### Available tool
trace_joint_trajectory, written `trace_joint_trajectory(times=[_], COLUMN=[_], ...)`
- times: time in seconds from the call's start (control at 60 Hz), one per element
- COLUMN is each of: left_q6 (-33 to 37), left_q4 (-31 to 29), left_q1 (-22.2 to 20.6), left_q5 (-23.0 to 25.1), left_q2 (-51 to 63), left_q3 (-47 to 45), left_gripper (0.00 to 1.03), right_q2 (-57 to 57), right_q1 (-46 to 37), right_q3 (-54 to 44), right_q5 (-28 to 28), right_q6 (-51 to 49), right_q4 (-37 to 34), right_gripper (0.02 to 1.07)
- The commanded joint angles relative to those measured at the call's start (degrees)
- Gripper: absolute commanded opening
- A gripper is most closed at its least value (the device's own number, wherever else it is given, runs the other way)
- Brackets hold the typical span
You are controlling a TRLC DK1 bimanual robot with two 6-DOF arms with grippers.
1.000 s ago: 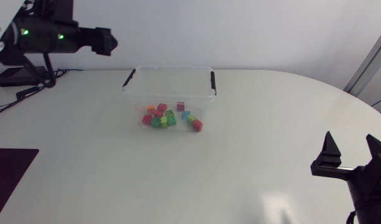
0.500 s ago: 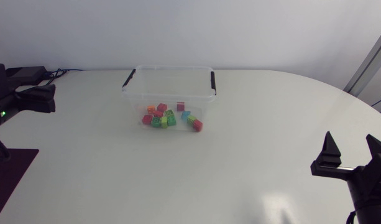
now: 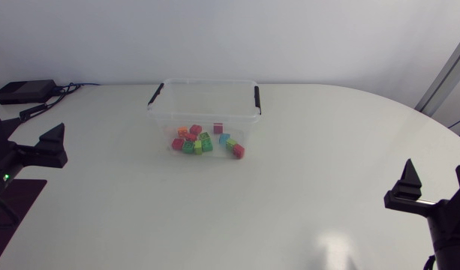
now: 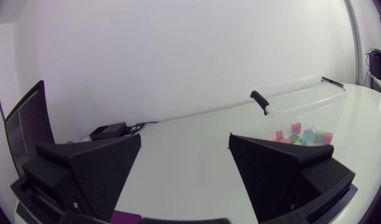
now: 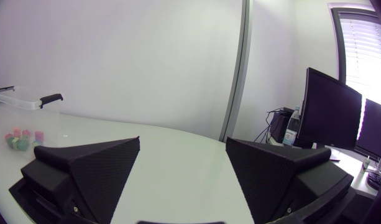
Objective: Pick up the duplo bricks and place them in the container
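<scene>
1. For the container (image 3: 205, 82): stands on the white desk (image 3: 290, 187) in the upper middle of the head view. Is of clear plastic, open on top, with a black handle (image 3: 155, 93) at each short end.
2. For the duplo bricks (image 3: 196, 141): lie in a loose cluster on the bottom of the container, seen through its clear front wall. Show red, orange, green, yellow, blue and magenta colours. Among them a red brick (image 3: 238, 151) at the right end of the cluster, close to the front right corner of the container.
3. For the left arm (image 3: 19, 161): comes in at the middle left edge of the head view, well apart from the container.
4. For the left jaws: released, spread wide, grasping nothing. In the left wrist view only bare desk between the two broad black fingers (image 4: 94, 171), with the container and the bricks far ahead, on the side of one finger.
5. For the right arm (image 3: 440, 221): sits in the lower right corner of the head view, also well apart from the container.
6. For the right jaws: released too and empty. In the right wrist view only bare desk between the wedge fingers (image 5: 84, 168), with the container far ahead, off to one side.
7. For the small black box (image 3: 22, 91): rests with its cables in the upper left of the head view, well apart from the container.
</scene>
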Motion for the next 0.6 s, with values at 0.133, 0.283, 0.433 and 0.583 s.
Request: trace_joint_trajectory(times=[0.133,0.283,0.433,0.583], left_q6=[-0.89,-1.33,-1.77,-2.3], left_q4=[2.24,3.3,4.7,6.64], left_q1=[1.47,1.12,0.85,0.77], left_q5=[0.11,0.11,0.11,0.11], left_q2=[-4.44,-6.46,-7.69,-8.84], left_q3=[-4.65,-6.24,-8.17,-10.28], left_gripper=[0.99,0.99,0.99,0.99], right_q2=[-0.21,-0.21,-0.3,-0.21], right_q1=[-4.07,-7.5,-9.52,-12.94], right_q3=[-1.28,-1.28,-1.28,-1.28], right_q5=[-0.04,0.04,0.04,0.04], right_q6=[-0.42,-0.42,-0.42,-0.42], right_q4=[-0.45,-0.45,-0.45,-0.45], right_gripper=[1.02,1.02,1.02,1.02])
